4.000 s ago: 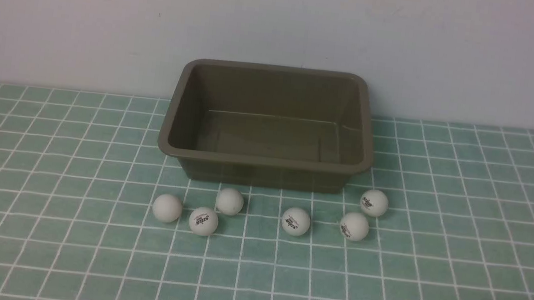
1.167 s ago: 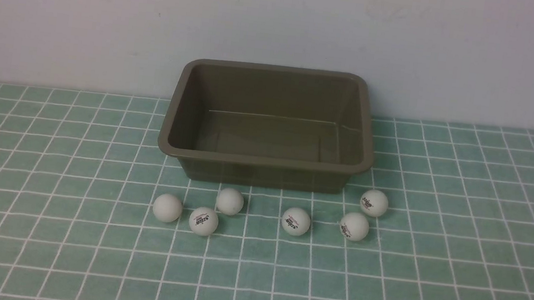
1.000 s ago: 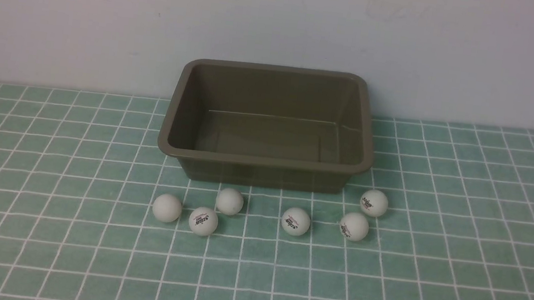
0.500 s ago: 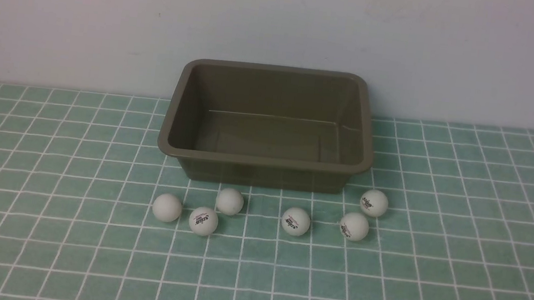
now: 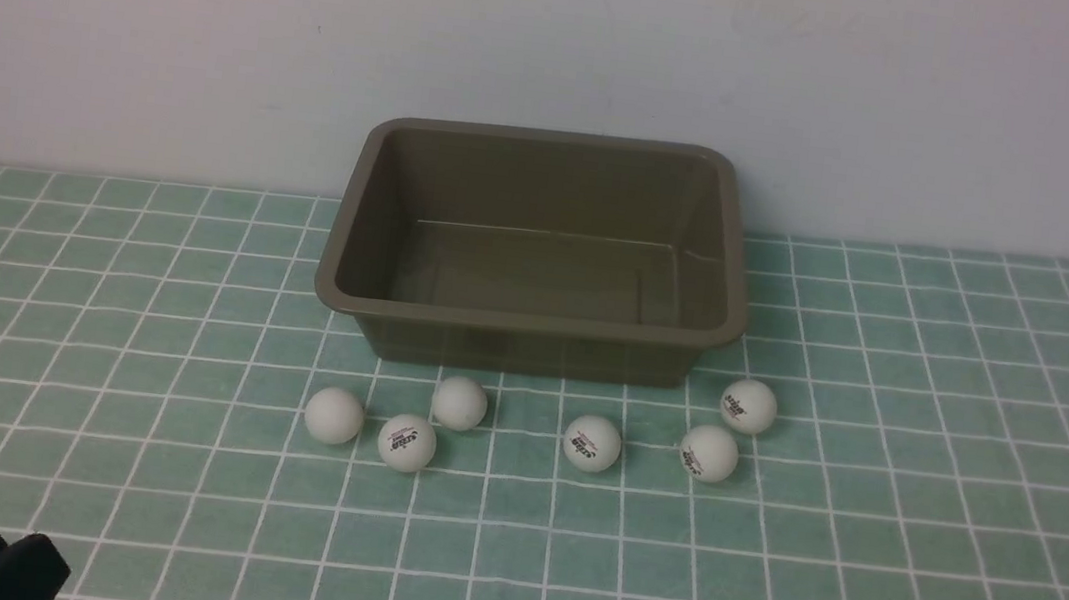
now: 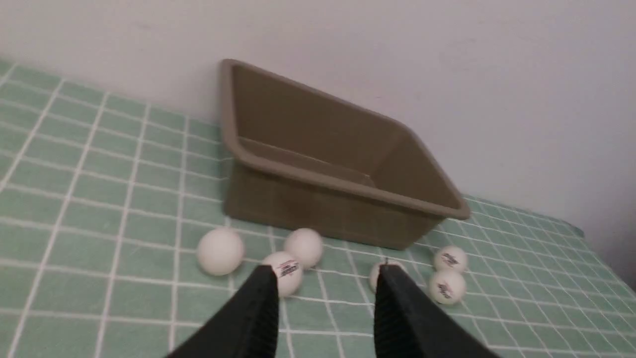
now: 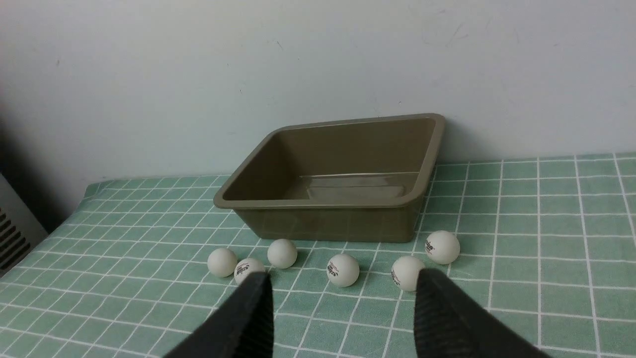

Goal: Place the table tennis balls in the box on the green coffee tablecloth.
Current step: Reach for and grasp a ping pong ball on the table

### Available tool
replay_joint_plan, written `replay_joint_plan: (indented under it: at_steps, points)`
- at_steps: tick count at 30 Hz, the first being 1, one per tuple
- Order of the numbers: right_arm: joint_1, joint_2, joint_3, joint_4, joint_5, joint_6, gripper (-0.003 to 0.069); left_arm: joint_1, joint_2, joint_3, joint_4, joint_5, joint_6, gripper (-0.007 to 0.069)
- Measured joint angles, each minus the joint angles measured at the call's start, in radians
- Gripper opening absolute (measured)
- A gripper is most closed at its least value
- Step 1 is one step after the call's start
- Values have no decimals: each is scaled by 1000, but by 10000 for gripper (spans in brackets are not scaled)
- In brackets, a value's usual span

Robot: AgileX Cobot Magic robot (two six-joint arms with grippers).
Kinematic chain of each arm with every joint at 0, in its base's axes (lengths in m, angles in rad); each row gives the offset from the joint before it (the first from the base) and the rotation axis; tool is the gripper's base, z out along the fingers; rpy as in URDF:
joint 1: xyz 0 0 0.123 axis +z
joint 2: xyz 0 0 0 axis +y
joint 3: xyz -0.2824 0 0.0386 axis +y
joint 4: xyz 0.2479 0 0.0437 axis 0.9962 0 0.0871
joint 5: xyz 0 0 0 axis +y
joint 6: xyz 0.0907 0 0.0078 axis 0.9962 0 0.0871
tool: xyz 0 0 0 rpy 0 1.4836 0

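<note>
Place: a bare robot test bench, lab-like rather than domestic; the exact kind of room cannot be told.
Backdrop: plain pale wall (image 5: 123, 22), unadorned, with a few faint scuffs.
Work surface: flat top under a teal-green checked tablecloth (image 5: 919, 545), running up to the wall.
Laid-out props: one olive-brown plastic box (image 5: 532, 323); six white table tennis balls (image 5: 593, 443) in a loose row before it.
Apparatus: black fingers of the left gripper (image 6: 326, 270) and right gripper (image 7: 343, 276), each pair spread apart.
Room edge: grey slatted grille (image 7: 11, 243) beyond one end of the cloth.

Plain pale wall (image 5: 124, 12) — soft, even light
</note>
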Motion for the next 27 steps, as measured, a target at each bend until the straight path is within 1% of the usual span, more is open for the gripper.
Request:
replay_joint_plan:
  at_steps: [3, 6, 8, 10, 13, 16, 19, 22, 23, 27]
  points:
    - [0, 0, 0, 0, 12, -14, 356, 0, 10, -77, 0, 80, 36, 269]
    - [0, 0, 0, 10, 31, -67, 356, 0, 65, -171, 35, 150, 67, 280]
    - [0, 0, 0, 39, 36, -129, 356, 0, 134, -254, 116, 200, 98, 282]
    - [0, 0, 0, 76, 36, -188, 356, 0, 216, -318, 222, 242, 117, 282]
    - [0, 4, -1, 114, 39, -235, 356, 0, 309, -362, 297, 267, 148, 308]
    - [0, 72, -2, 119, 40, -260, 356, 0, 373, -370, 303, 270, 227, 364]
    - [0, 139, -2, 98, 28, -316, 356, -3, 392, -370, 297, 257, 301, 412]
    - [0, 202, -2, 67, 8, -372, 356, -14, 395, -370, 279, 220, 336, 442]
    - [0, 277, -2, 34, -21, -419, 356, -20, 395, -370, 267, 204, 344, 451]
    - [0, 514, -2, 12, -105, -513, 356, -27, 395, -370, 203, 160, 350, 459]
